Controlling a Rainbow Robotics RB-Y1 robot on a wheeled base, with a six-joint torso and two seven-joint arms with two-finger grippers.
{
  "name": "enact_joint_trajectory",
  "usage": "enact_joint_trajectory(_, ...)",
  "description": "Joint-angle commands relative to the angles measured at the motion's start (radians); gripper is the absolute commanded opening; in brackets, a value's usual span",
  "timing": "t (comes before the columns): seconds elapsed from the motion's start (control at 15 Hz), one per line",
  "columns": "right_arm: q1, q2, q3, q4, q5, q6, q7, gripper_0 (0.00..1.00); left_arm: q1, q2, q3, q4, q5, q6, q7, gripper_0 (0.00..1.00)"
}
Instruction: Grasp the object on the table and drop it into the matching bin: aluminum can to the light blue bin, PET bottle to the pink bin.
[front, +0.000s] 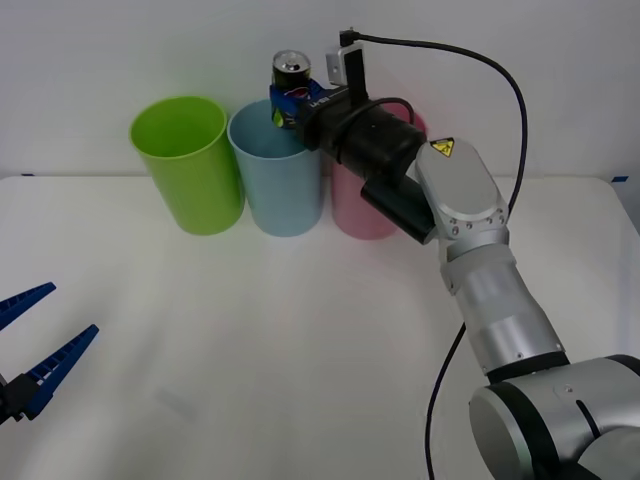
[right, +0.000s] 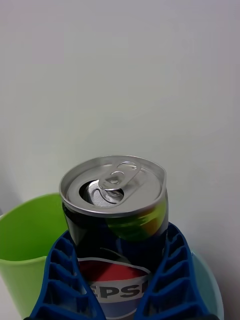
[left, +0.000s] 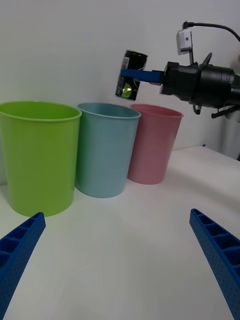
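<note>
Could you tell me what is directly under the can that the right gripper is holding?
The light blue bin stands open under the aluminum can clamped in the right gripper. The bin's floor is out of sight.

Right pincer (front: 288, 103) clamped shut, arm outstretched; left pincer (front: 35, 345) spread open, low.

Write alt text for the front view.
The right gripper holds the aluminum can upright above the light blue bin, which stands between a lime green bin and the pink bin on the white table. The left gripper waits open near the table's edge.
</note>
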Motion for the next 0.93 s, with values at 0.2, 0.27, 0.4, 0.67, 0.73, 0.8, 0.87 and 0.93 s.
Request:
enact_joint_trajectory(0.2,-0.004,0.000,0.014,0.011,0.001,0.000,0.016,1.00,0.000,0.000,0.000,0.000,0.000,0.000,0.000,1.00)
enact_joint_trajectory(0.27,-0.004,0.000,0.014,0.012,0.001,0.000,0.022,1.00,0.000,0.000,0.000,0.000,0.000,0.000,0.000,1.00)
enact_joint_trajectory(0.4,-0.004,0.000,0.014,0.011,0.001,0.000,0.031,1.00,0.000,0.000,0.000,0.000,0.000,0.000,0.000,1.00)
enact_joint_trajectory(0.67,-0.002,0.000,0.011,0.011,0.001,-0.002,0.034,1.00,0.000,0.000,0.000,0.000,0.000,0.000,0.000,1.00)
enact_joint_trajectory(0.73,-0.002,0.000,0.008,0.011,-0.005,-0.005,0.036,1.00,0.000,0.000,0.000,0.000,0.000,0.000,0.000,1.00)
enact_joint_trajectory(0.8,-0.002,0.000,0.005,0.011,-0.011,-0.011,0.037,1.00,0.000,0.000,0.000,0.000,0.000,0.000,0.000,1.00)
enact_joint_trajectory(0.87,-0.001,0.000,0.000,0.011,-0.013,-0.017,0.042,1.00,0.000,0.000,0.000,0.000,0.000,0.000,0.000,1.00)
enact_joint_trajectory(0.93,-0.001,0.000,-0.003,0.011,-0.017,-0.022,0.044,1.00,0.000,0.000,0.000,0.000,0.000,0.000,0.000,1.00)
